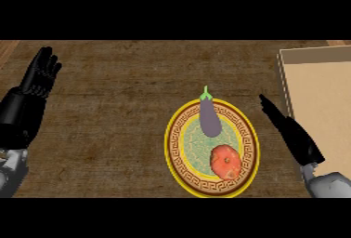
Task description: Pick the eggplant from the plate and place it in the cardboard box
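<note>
Lying lengthwise up the plate [179, 153], the eggplant [210, 118] is just left of the open right hand [291, 132]; the open left hand [37, 76] rests far away.

Light is dim and even over the brown worktop [116, 116], with no glare. The cardboard box [322, 93] at two o'clock is the brightest area. The plate [175, 153] casts only a thin, soft shadow at its left rim.

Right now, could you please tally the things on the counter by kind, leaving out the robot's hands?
Eggplant: 1
Tomato: 1
Plate: 1
Cardboard box: 1
Total: 4
</note>
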`<action>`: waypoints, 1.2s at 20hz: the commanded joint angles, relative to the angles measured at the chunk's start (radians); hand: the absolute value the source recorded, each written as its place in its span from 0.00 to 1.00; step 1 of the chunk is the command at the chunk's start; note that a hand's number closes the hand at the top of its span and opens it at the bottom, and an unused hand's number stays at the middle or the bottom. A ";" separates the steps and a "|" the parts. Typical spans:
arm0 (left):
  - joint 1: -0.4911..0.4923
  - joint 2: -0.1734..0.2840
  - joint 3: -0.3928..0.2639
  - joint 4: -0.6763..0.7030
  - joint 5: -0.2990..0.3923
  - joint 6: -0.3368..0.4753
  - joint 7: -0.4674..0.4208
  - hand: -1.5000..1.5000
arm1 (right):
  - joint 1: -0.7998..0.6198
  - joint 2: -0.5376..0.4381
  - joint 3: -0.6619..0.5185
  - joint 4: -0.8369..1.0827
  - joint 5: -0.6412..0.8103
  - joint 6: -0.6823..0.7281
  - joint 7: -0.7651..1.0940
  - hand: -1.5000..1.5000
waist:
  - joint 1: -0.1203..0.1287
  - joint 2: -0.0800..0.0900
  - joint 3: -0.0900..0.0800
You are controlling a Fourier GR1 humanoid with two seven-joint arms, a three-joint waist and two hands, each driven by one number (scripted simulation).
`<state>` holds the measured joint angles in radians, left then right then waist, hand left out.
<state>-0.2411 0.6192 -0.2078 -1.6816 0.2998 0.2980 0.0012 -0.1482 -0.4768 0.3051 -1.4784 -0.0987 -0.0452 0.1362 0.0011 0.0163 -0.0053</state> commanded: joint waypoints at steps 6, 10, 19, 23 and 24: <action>0.177 0.023 -0.089 0.186 -0.139 -0.002 0.000 0.50 | 0.096 -0.114 -0.296 -0.180 -0.044 -0.108 -0.221 0.00 | -0.070 -0.027 0.006; 0.178 -0.024 -0.110 0.210 -0.125 -0.008 -0.004 0.50 | 0.226 -0.019 -0.351 -0.077 0.148 -0.427 -0.253 0.00 | -0.072 -0.018 0.006; 0.121 -0.095 -0.144 0.313 -0.164 -0.041 -0.039 0.50 | 0.309 -0.259 -0.159 -0.449 0.402 -0.228 -0.032 0.00 | -0.023 -0.020 0.000; 0.083 -0.093 -0.135 0.349 -0.181 -0.050 -0.042 0.50 | 0.302 -0.327 -0.109 -0.682 0.437 -0.106 0.281 0.00 | -0.024 -0.020 -0.001; 0.047 -0.103 -0.127 0.359 -0.184 -0.042 -0.021 0.50 | 0.280 -0.320 -0.081 -0.720 0.438 -0.078 0.362 0.00 | -0.021 -0.018 -0.001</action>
<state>-0.1514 0.5320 -0.3390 -1.3498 0.1270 0.2578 -0.0330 0.1501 -0.7457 0.1684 -2.0340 0.3020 -0.2191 0.2537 -0.0273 -0.0036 -0.0058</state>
